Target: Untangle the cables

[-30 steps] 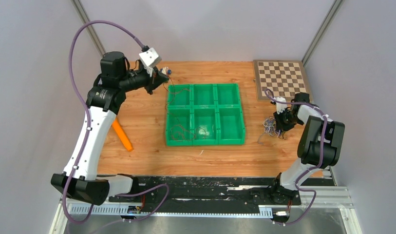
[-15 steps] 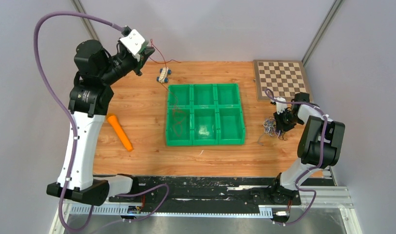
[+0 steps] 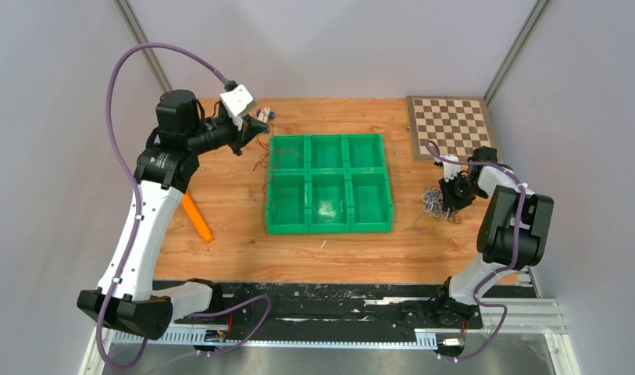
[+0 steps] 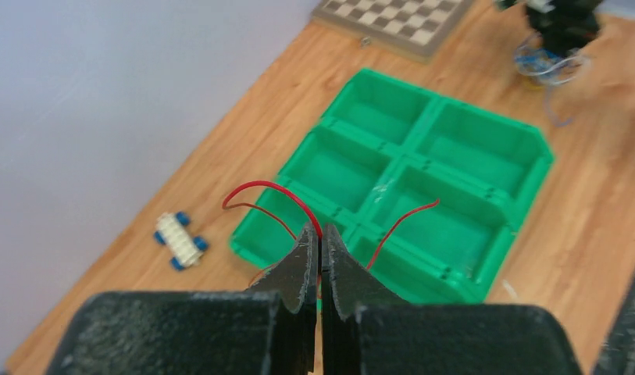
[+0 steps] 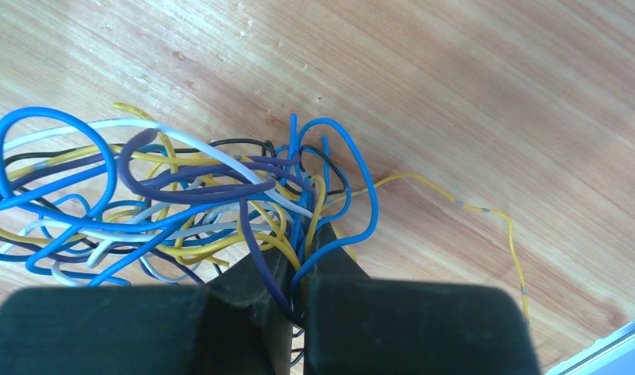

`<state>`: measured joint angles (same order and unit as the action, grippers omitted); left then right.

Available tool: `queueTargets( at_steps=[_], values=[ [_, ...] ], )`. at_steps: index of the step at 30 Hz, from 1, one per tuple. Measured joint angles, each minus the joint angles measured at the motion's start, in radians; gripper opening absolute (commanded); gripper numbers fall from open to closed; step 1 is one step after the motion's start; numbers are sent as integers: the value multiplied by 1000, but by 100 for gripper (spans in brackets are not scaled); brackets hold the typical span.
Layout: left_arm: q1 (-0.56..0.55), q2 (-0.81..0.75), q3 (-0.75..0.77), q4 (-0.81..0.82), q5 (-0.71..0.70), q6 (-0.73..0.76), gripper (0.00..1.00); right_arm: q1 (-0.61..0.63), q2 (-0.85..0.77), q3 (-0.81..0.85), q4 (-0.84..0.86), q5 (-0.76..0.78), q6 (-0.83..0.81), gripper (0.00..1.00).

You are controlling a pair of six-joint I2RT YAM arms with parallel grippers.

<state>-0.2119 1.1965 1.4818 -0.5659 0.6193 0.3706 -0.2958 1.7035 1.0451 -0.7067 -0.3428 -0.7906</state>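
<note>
My left gripper [image 4: 320,238] is shut on a thin red cable [image 4: 276,187] and holds it in the air beyond the far left corner of the green tray [image 3: 369,220]. The cable's ends hang over the left compartments [image 3: 272,162]. My right gripper [image 5: 297,244] is shut on a tangle of blue, yellow, white, purple and black cables [image 5: 173,205] that lies on the wood to the right of the tray [image 3: 433,200]. One yellow cable [image 5: 486,219] trails off to the right.
A small white toy car with blue wheels [image 4: 179,241] lies near the far left edge [image 3: 262,115]. An orange carrot-like piece [image 3: 195,216] lies at the left. A chessboard [image 3: 448,125] sits at the far right corner.
My left arm has come down and to the right from its raised position, bringing the red cable lower over the tray's left side. The right arm has not moved.
</note>
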Motion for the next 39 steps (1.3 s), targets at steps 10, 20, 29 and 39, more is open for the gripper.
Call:
queueTargets(
  at_steps=[10, 20, 29, 39],
  values=[
    [-126, -109, 56, 30, 213, -168, 0, 0, 0, -1, -2, 0, 0, 2],
    [-142, -29, 288, 49, 158, -264, 0, 0, 0, -1, -3, 0, 0, 2],
    [-142, 163, 832, 142, -133, -174, 0, 0, 0, -1, -4, 0, 0, 2],
    [-142, 223, 930, 406, -232, -158, 0, 0, 2, 8, -12, 0, 0, 2]
  ],
)
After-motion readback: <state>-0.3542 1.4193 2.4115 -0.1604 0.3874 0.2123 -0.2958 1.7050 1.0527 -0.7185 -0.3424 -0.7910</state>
